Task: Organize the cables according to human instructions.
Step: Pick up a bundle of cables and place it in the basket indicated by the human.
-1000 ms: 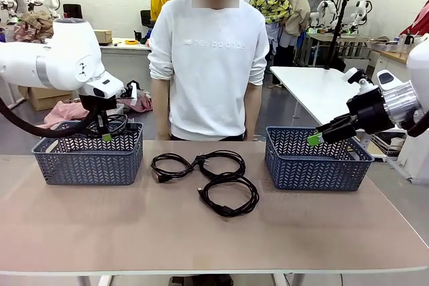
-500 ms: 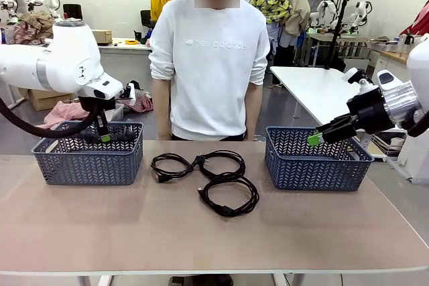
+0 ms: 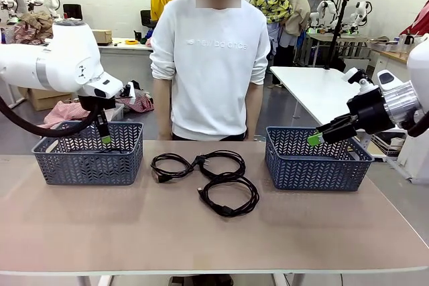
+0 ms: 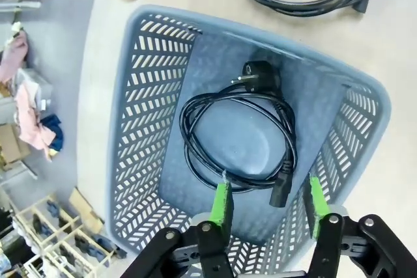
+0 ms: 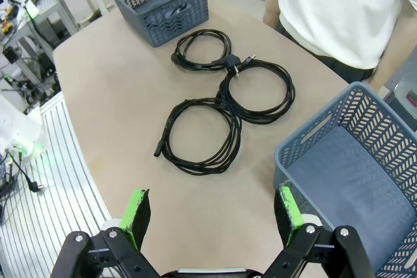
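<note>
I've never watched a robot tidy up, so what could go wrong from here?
The three cables on the table touch or overlap, so lifting one may drag a neighbour. The left gripper hangs open close above the cable in the left basket; a finger might snag a loop as it rises.

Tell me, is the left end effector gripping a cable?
No, the left end effector stands open above the cable lying on the basket floor.
</note>
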Available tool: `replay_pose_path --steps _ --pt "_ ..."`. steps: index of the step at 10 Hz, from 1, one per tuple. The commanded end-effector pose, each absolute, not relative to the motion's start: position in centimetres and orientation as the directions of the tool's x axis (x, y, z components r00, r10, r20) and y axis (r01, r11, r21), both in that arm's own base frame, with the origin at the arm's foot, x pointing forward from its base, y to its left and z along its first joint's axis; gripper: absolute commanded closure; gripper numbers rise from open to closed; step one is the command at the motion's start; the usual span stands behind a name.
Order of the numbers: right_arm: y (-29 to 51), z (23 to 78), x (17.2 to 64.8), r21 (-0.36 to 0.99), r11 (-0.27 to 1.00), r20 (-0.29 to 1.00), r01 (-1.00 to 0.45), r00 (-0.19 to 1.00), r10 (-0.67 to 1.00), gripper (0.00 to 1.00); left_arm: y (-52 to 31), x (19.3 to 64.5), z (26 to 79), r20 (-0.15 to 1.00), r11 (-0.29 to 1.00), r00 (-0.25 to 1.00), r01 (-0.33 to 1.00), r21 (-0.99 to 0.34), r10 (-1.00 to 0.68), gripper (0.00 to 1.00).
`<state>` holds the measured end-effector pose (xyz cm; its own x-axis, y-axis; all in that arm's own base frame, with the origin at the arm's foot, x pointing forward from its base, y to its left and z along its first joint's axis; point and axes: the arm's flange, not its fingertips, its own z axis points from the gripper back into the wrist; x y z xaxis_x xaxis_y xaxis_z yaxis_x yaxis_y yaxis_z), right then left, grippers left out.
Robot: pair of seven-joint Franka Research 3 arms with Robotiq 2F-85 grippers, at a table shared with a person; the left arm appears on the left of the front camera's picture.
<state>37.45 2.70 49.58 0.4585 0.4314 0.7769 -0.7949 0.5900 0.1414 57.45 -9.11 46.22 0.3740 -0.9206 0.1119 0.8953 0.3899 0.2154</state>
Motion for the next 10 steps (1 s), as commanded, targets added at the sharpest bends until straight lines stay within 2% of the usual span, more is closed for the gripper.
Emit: replay_pose_path --steps 1,2,3,4,7,8,9,10 --pt "2.78 49.56 37.82 0.132 0.573 0.797 -0.809 0.431 0.424 0.00 -8.95 57.68 46.40 0.097 0.418 0.407 0.884 0.209 -0.908 0.22" --pt "2.78 49.56 37.82 0.132 0.573 0.797 -0.809 0.431 0.424 0.00 -8.92 57.79 46.37 0.097 0.424 0.413 0.882 0.207 -0.906 0.00" --pt "2.78 49.56 37.82 0.132 0.573 0.797 -0.809 0.431 0.424 0.00 -8.95 57.77 46.34 0.099 0.430 0.418 0.880 0.202 -0.903 0.03" --pt "2.78 49.56 37.82 0.132 0.573 0.797 -0.809 0.431 0.424 0.00 -8.97 57.72 46.35 0.106 0.435 0.422 0.878 0.200 -0.900 0.00" --pt "2.78 49.56 37.82 0.132 0.573 0.797 -0.809 0.431 0.424 0.00 -9.04 57.68 46.29 0.128 0.454 0.436 0.870 0.192 -0.891 0.00" --pt "2.78 49.56 37.82 0.132 0.573 0.797 -0.809 0.431 0.424 0.00 -9.12 57.49 46.31 0.100 0.484 0.473 0.856 0.184 -0.875 0.00" --pt "2.78 49.56 37.82 0.132 0.573 0.797 -0.809 0.431 0.424 0.00 -9.07 57.46 46.01 0.117 0.427 0.412 0.882 0.199 -0.904 0.00" --pt "2.78 49.56 37.82 0.132 0.573 0.797 -0.809 0.431 0.424 0.00 -9.07 57.46 46.01 0.117 0.427 0.412 0.882 0.199 -0.904 0.00"
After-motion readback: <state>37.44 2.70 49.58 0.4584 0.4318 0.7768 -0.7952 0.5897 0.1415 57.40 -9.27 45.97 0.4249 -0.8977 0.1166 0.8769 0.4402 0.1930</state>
